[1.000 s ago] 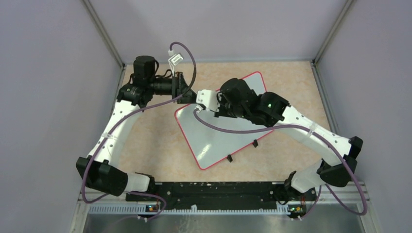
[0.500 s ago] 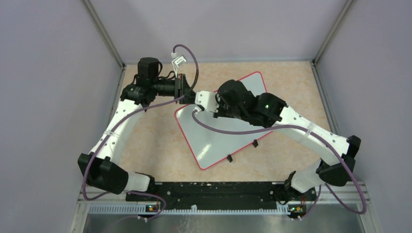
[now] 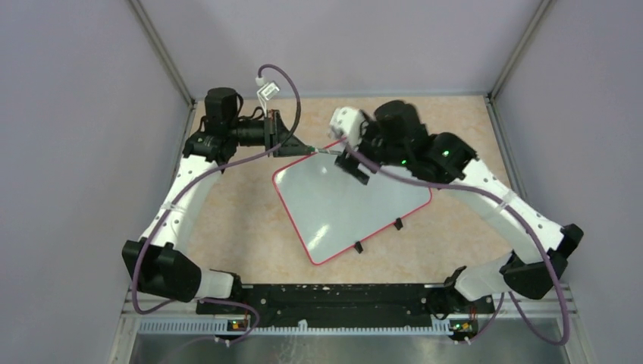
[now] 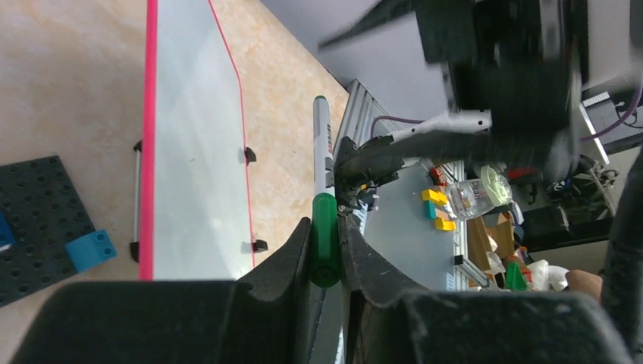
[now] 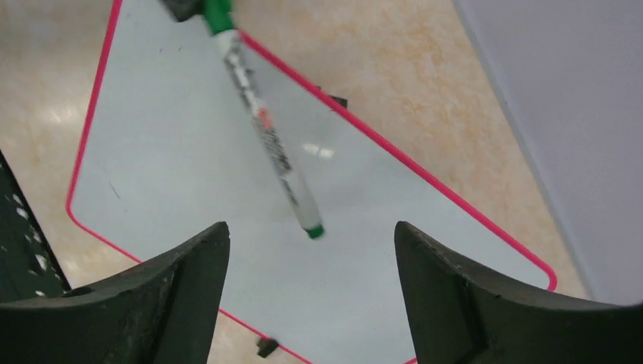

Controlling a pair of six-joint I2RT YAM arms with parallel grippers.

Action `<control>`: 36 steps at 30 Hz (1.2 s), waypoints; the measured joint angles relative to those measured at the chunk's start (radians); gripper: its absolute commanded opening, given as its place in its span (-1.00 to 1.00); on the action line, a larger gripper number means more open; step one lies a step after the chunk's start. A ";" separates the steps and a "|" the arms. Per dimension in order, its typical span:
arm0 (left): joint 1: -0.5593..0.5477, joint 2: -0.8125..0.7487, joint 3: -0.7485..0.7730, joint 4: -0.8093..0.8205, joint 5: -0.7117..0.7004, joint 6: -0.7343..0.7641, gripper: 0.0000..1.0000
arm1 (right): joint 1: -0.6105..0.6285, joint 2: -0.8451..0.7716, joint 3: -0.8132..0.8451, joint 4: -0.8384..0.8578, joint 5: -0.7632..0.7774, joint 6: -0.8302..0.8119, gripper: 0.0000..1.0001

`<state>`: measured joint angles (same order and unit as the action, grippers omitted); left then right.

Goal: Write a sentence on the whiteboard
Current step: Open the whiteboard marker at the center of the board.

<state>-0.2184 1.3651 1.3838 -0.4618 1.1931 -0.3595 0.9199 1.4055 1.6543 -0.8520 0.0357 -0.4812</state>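
Note:
The whiteboard (image 3: 341,212) lies flat on the table, glossy white with a thin red-pink rim and two black clips on its near edge. Its surface is blank and no sentence shows on it. My left gripper (image 3: 298,145) is shut on the green cap end of a white marker (image 4: 322,152), which sticks out level over the board's far left corner. In the left wrist view the cap (image 4: 324,243) is pinched between both fingers. My right gripper (image 5: 311,227) hangs open above the board, its fingers apart on either side of the marker's (image 5: 265,129) free end, not touching it.
A small dark grey plate (image 4: 34,205) with a blue brick (image 4: 89,250) lies on the table beside the whiteboard (image 4: 197,152) in the left wrist view. Grey walls close in the table at the back and sides. The arm bases stand at the near edge.
My right gripper let go of the marker, opened wide and rose a little. My left gripper closed on the cap end and now holds the marker alone.

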 measured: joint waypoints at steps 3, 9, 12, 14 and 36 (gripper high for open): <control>0.031 -0.013 -0.029 0.087 0.029 -0.033 -1.00 | -0.190 -0.068 -0.015 0.080 -0.192 0.148 0.54; 0.082 -0.083 -0.142 0.364 0.101 -0.190 -1.00 | -0.296 -0.241 -0.102 0.205 -0.416 0.315 0.71; 0.106 -0.115 -0.194 0.549 0.132 -0.290 -1.00 | -0.293 -0.282 -0.137 0.242 -0.493 0.356 0.75; 0.118 -0.136 -0.238 0.700 0.154 -0.378 -1.00 | -0.301 -0.284 -0.142 0.249 -0.532 0.396 0.81; 0.044 -0.145 -0.364 1.318 0.096 -0.848 -1.00 | -0.410 -0.103 -0.326 0.895 -1.056 1.175 0.20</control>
<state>-0.1741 1.2198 1.0203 0.8566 1.2888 -1.2076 0.5098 1.3029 1.3281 0.0433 -1.0203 0.6933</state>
